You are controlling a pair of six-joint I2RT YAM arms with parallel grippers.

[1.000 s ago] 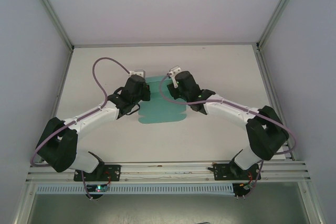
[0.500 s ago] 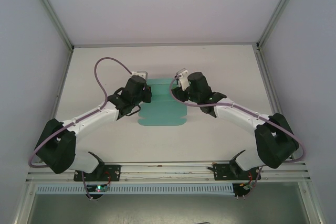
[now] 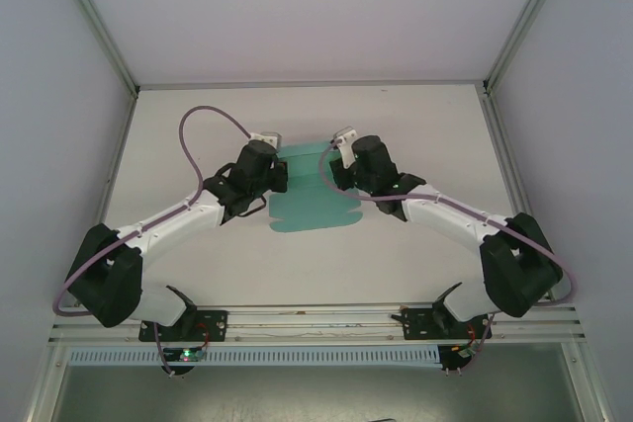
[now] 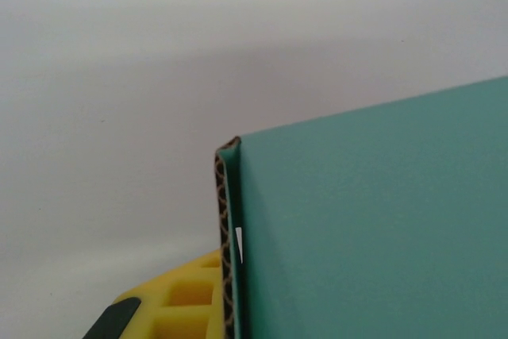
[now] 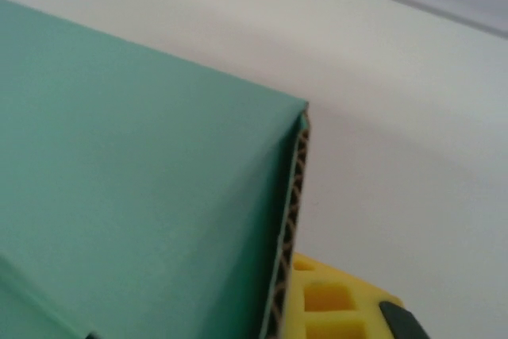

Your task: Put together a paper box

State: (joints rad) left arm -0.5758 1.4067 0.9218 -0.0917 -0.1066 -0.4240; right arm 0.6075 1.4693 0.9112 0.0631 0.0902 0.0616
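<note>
The paper box (image 3: 315, 203) is a teal-green card sheet held up above mid-table between the two arms, its side flaps folded up. My left gripper (image 3: 281, 175) is at its left edge and my right gripper (image 3: 333, 171) at its right edge. In the left wrist view a raised teal flap (image 4: 373, 228) with a brown corrugated edge presses against my yellow finger (image 4: 186, 299), and my left gripper (image 4: 235, 307) is shut on it. The right wrist view mirrors this: a teal flap (image 5: 143, 180) lies against the yellow finger (image 5: 333, 303), with my right gripper (image 5: 279, 307) shut on it. The inner fingers are hidden behind the card.
The white table (image 3: 415, 116) is bounded by grey walls left and right and a metal rail (image 3: 316, 318) along the near edge. Purple cables (image 3: 203, 121) loop above each arm.
My right gripper pulled off to the right and opened, then came back to the sheet's right flap and closed. The sheet shifted slightly right. The left arm barely moved.
</note>
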